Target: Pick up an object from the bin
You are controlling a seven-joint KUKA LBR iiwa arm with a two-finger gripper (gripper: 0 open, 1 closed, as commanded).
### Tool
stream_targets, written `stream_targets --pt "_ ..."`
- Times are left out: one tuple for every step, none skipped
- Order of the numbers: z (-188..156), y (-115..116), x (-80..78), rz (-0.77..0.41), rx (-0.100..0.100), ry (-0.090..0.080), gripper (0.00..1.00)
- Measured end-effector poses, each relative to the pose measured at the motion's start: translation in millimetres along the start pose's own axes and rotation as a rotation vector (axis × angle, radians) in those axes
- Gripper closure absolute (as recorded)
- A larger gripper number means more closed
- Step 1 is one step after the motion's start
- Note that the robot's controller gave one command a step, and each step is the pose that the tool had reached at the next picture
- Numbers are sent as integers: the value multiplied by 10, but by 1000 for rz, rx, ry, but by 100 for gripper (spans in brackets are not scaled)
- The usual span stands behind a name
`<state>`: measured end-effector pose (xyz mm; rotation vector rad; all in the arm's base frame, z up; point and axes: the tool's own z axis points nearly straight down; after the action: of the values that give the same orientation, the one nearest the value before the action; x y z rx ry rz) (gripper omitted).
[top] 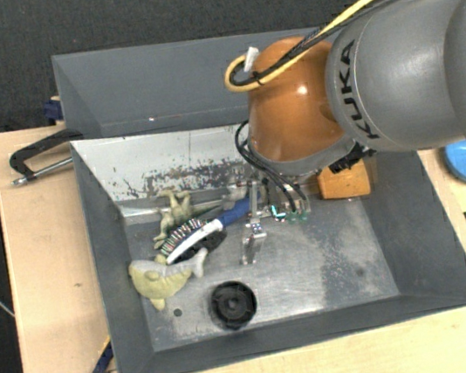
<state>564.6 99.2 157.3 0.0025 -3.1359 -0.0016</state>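
My gripper [250, 242] hangs below the arm's orange cover, low over the bin floor near the middle. Just to its left lies a brush [190, 238] with black and white bristles; its blue handle points toward the gripper and ends beside it. A pale yellow fish-shaped toy [163, 278] lies left of and below the brush. A black round disc [232, 303] sits on the floor below the gripper, apart from it.
A cream-coloured toy figure [175, 209] lies behind the brush by the back wall. An orange block [344, 178] rests to the right, partly under the arm. The arm and its orange cover hide the bin's back right part.
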Motion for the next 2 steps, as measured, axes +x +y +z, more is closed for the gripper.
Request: stream_targets --pt "851 209 -188 -115 -1 -13 0" --pt "815 202 -213 -114 -2 -23 100"
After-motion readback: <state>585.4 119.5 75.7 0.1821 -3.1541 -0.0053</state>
